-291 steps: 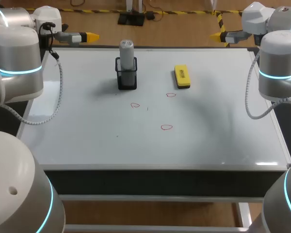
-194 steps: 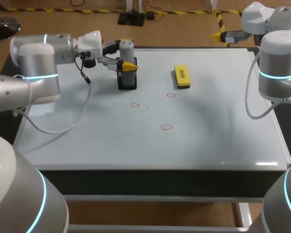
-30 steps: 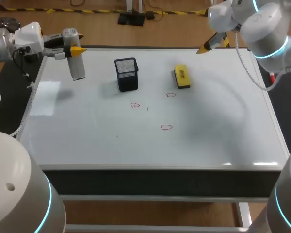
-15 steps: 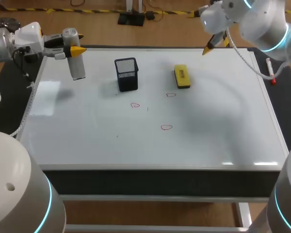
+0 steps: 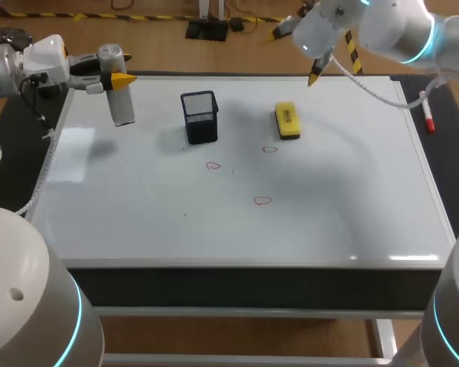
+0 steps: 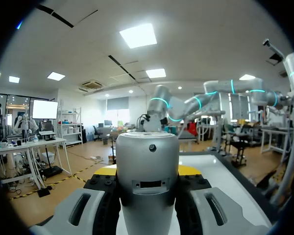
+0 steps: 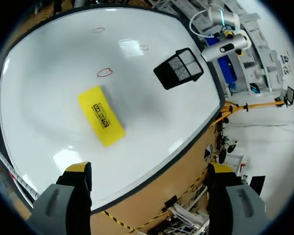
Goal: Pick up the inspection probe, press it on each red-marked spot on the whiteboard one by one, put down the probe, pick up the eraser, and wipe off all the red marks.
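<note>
The grey cylindrical probe hangs upright over the whiteboard's far left corner, with my left gripper shut on its upper part. In the left wrist view the probe fills the space between the fingers of the left gripper. My right gripper stands open above the board's back edge, just behind the yellow eraser. From the right wrist the eraser lies flat ahead of the open right gripper. Three red marks sit mid-board.
A black mesh holder stands empty at the back, left of the eraser, and shows as the holder from the right wrist. A red-capped marker lies off the board's right edge.
My right arm has swung leftward along the back edge, its open gripper now behind the eraser. The left arm has carried the probe out of the holder to the far left corner.
</note>
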